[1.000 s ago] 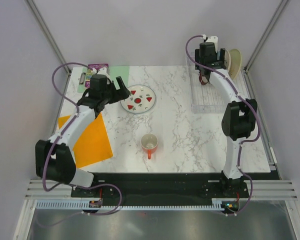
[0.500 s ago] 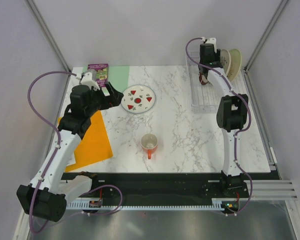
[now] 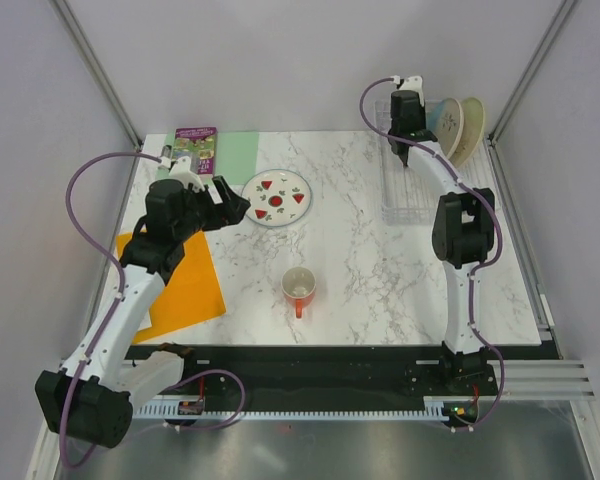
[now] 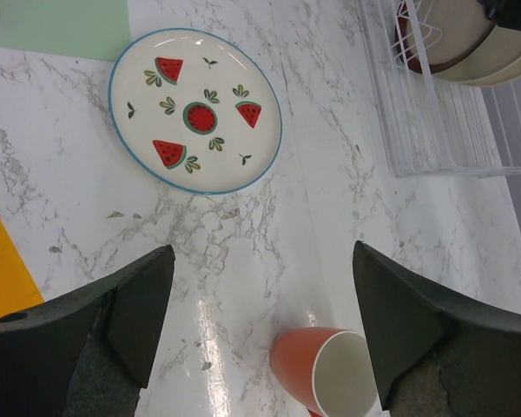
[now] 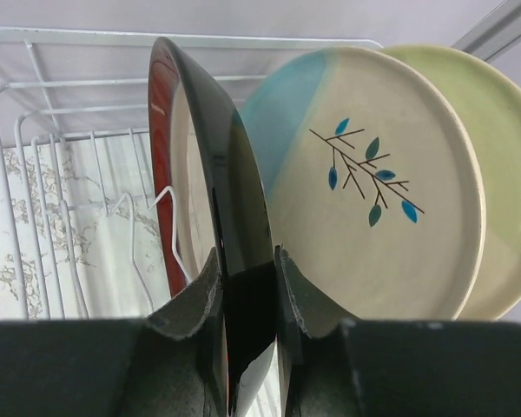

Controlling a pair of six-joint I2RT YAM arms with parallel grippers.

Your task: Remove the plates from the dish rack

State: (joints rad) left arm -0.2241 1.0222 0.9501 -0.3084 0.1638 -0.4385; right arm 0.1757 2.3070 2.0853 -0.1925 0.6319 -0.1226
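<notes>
The dish rack (image 3: 412,195) stands at the table's far right with three plates upright at its far end. My right gripper (image 5: 247,269) is shut on the rim of the dark maroon-rimmed plate (image 5: 217,156), one finger on each face. Behind it lean the cream sprig plate (image 5: 365,191) and the pale yellow plate (image 5: 495,156). The white plate with red fruit slices (image 3: 278,198) lies flat on the marble. My left gripper (image 3: 230,205) hangs open just left of it, nothing between its fingers (image 4: 139,304).
An orange-red mug (image 3: 298,287) stands near the table's middle, below my left gripper in its wrist view. An orange mat (image 3: 180,280) lies at the left, a green mat (image 3: 235,150) and a purple packet (image 3: 197,145) at the far left corner.
My right gripper has closed onto the maroon-rimmed plate's rim. The left arm has drawn back from the fruit plate and shifted its pose, its jaws narrowing slightly.
</notes>
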